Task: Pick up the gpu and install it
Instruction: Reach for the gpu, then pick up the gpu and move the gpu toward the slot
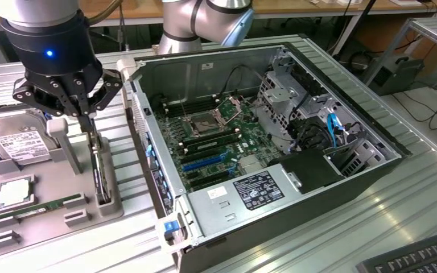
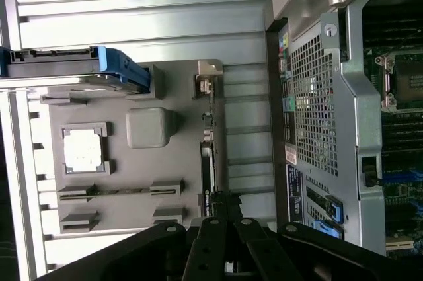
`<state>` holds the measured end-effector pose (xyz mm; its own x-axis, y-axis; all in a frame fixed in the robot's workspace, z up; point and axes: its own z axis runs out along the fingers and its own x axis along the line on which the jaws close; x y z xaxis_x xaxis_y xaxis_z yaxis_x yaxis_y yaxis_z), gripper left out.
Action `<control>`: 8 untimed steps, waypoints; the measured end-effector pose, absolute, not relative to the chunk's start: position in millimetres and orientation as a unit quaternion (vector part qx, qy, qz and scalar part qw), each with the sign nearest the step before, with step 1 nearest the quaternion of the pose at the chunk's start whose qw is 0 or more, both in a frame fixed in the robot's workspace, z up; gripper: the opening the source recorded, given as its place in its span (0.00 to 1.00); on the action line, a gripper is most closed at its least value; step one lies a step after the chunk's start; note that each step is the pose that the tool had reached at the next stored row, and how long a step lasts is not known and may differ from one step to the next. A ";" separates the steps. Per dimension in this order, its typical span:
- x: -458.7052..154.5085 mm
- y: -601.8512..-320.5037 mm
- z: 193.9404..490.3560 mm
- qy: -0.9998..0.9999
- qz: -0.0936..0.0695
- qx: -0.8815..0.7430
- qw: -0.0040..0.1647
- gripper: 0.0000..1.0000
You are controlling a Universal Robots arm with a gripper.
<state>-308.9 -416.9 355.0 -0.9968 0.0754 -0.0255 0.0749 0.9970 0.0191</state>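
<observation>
The gpu (image 1: 99, 170) stands on edge in a slot of the grey holder tray (image 1: 52, 219), to the exterior view's left of the open computer case (image 1: 226, 74). My gripper (image 1: 88, 118) is straight above the card, and its fingers come together shut on nothing. The card's lower part still sits in the holder slot. In the wrist view the gpu (image 2: 207, 168) shows edge-on as a thin dark strip running up from my gripper (image 2: 221, 207). The motherboard (image 1: 211, 142) with its blue slots (image 1: 203, 162) lies exposed inside the case.
On the holder tray also rest a silver hard drive (image 1: 17, 142), a square processor (image 1: 13, 193) and a green memory stick (image 1: 40, 207). The case's rear wall (image 2: 324, 109) stands close beside the tray. A keyboard (image 1: 423, 259) lies at the exterior view's lower right.
</observation>
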 end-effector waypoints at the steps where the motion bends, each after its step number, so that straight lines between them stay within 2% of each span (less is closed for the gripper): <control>1: -308.9 -416.9 355.0 0.999 0.009 0.038 0.013 0.11; 8: -308.9 -416.9 355.0 0.999 0.009 0.038 0.013 0.11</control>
